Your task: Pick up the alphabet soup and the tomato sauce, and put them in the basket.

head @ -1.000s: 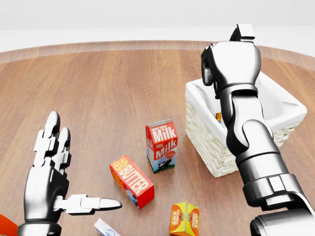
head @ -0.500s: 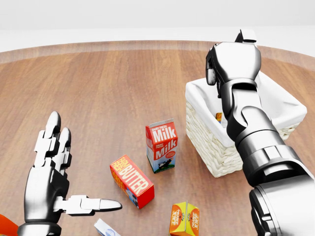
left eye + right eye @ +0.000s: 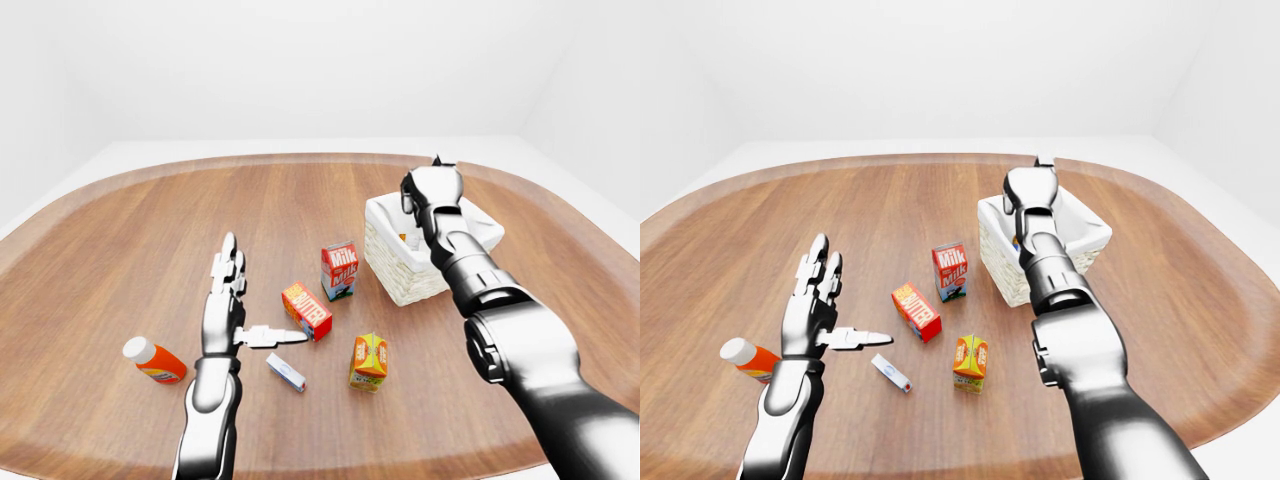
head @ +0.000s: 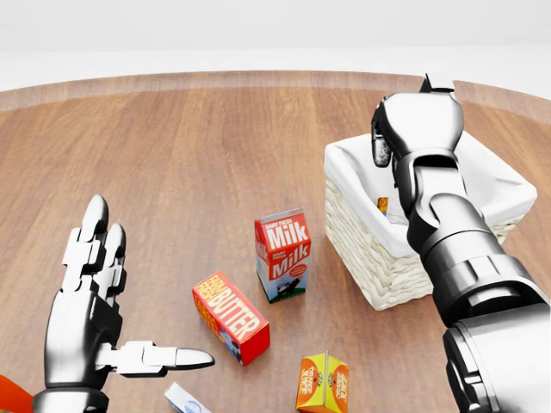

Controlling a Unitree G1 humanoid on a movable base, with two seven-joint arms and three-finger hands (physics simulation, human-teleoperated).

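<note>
The right hand (image 4: 415,120) is seen raised over the white-lined wicker basket (image 4: 379,267), which stands at the right of the head view on the wooden surface (image 4: 189,155). Only the back of that hand is shown, so whether its fingers are open or closed cannot be told. A small orange-and-white item (image 4: 381,205) is glimpsed inside the basket beside the right forearm; it is too hidden to be identified. Neither the alphabet soup nor the tomato sauce can be made out with certainty in any view.

The left hand (image 4: 90,292) is held open at the lower left of the head view, fingers stretched upward and thumb pointed to the right, with nothing gripped.

A milk carton (image 4: 282,255) is shown upright just left of the basket. A red butter box (image 4: 230,317) lies tilted below and left of the carton, close to the left thumb's tip. An orange juice carton (image 4: 323,383) stands near the bottom edge. A small white-and-blue packet (image 3: 286,372) lies below the butter box, between the left hand and the juice carton in the left-eye view, and an orange bottle with a white cap (image 3: 153,361) lies on its side to the left of the left arm.
</note>
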